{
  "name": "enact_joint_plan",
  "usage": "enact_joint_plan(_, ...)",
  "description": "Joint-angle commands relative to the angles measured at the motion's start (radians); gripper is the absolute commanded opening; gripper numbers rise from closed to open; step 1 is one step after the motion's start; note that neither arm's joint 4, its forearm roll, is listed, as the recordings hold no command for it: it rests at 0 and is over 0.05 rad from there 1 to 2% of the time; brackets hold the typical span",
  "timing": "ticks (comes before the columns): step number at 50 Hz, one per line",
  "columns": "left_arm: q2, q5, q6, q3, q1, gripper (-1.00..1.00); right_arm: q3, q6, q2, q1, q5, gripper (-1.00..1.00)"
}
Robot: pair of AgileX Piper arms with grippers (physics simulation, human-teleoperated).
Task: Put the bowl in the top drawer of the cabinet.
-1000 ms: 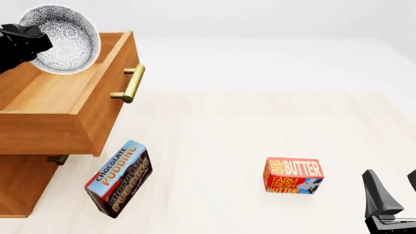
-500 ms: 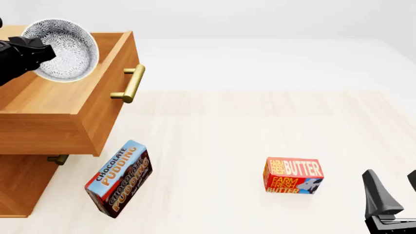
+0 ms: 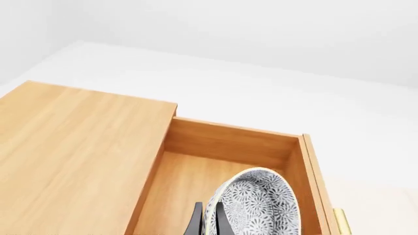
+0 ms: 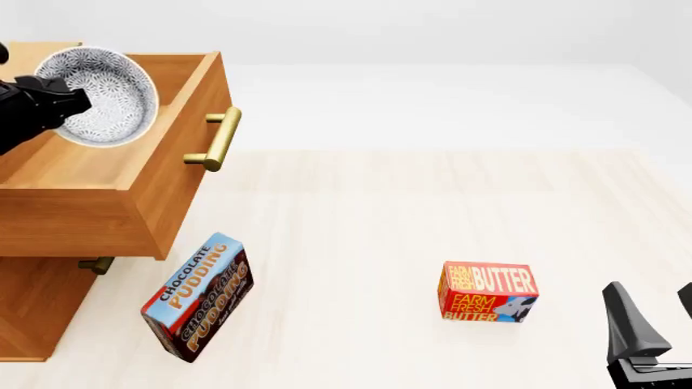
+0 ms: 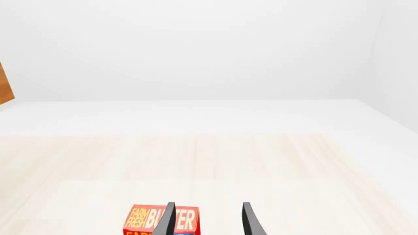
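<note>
Lower now: the bowl (image 4: 100, 96) has come down and slid a bit to the left vs 1 s ago, so it sits deeper over the open top drawer (image 4: 119, 190) of the cabinet (image 4: 38, 308). That looks like the last bit before the drop; the bowl is not resting on the drawer floor yet, as far as the pics show.

The left hand (image 4: 60, 104) is pinched on the bowl's rim. In the left wrist view its thin dark fingers (image 3: 196, 223) grip the edge, one inside, one outside. The bowl (image 3: 256, 205) hangs tilted on its side, just past the fingertips, w/ the drawer floor right under it and the drawer's front wall close by.

The right hand (image 4: 657, 320) waits far off, open, holding nothing, w/ the butter box (image 4: 488, 292) just ahead of it.
</note>
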Motion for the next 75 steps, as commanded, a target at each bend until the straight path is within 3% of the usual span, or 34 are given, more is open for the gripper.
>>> enact_joint_plan(1,0.013,-0.022,0.008,0.012,0.028,-1.00,0.000,0.000,0.000,0.000,0.000,1.00)
enact_joint_plan(45,0.097,-0.072,0.014,0.045,0.060,-1.00,0.000,0.000,0.000,0.000,0.000,1.00)
enact_joint_plan(46,0.089,-0.077,0.038,0.048,0.062,1.00,0.000,0.000,0.000,0.000,0.000,1.00)
enact_joint_plan(48,0.099,-0.068,0.016,0.042,0.062,1.00,0.000,0.000,0.000,0.000,0.000,1.00)
enact_joint_plan(51,0.089,-0.063,0.042,0.039,0.066,1.00,0.000,0.000,0.000,0.000,0.000,1.00)
enact_joint_plan(75,-0.014,-0.040,0.055,0.031,0.029,1.00,0.000,0.000,0.000,0.000,0.000,1.00)
